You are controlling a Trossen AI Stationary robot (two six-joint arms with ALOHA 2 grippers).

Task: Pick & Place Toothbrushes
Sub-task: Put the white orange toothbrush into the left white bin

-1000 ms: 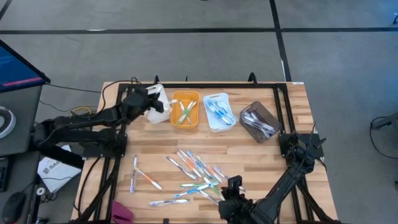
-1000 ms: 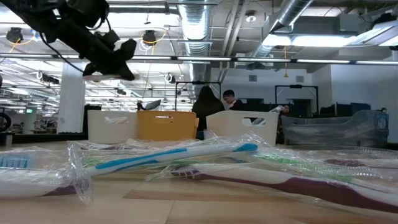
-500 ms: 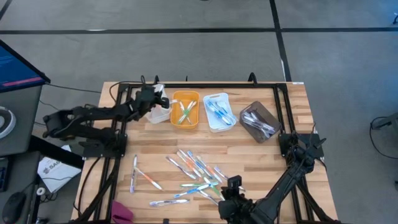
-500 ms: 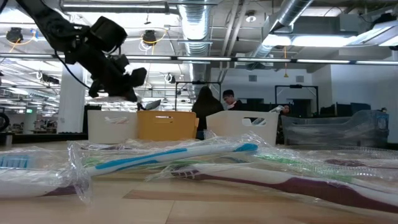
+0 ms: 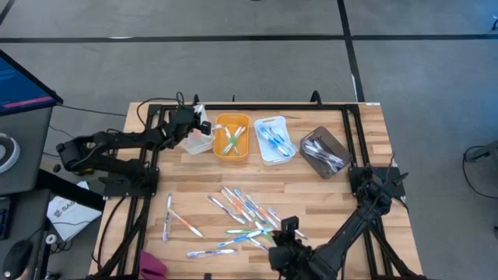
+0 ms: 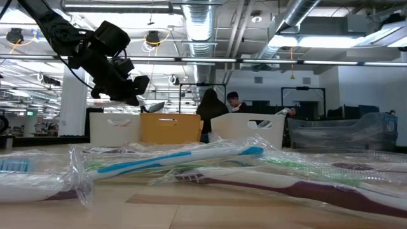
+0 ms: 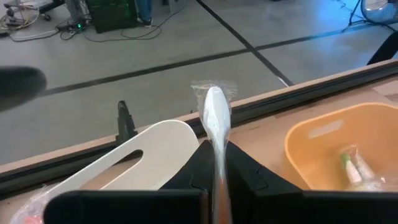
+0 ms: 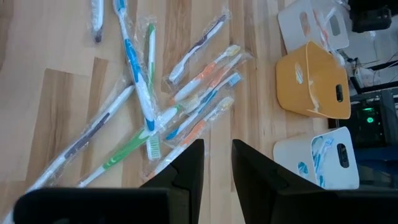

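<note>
Toothbrushes (image 5: pixel 245 214) lie wrapped in clear film, loose pile at table centre-front: blue, green, orange, dark handles. Left gripper (image 5: pixel 198 124) hovers over the white bin (image 5: pixel 194 142), back-left, pinching one wrapped white brush (image 7: pixel 216 118) roughly level between its fingers. More brushes sit in the orange bin (image 5: pixel 232 137). Right gripper (image 5: pixel 289 227) hangs low over the pile's front edge, fingers slightly apart, holding nothing.

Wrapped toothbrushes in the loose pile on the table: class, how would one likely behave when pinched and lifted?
The wrapped toothbrushes look thin, so probably light. Their clear crinkled wrappers may slip or shift under the end effector. They overlap, so lifting one could drag its neighbours.
</note>
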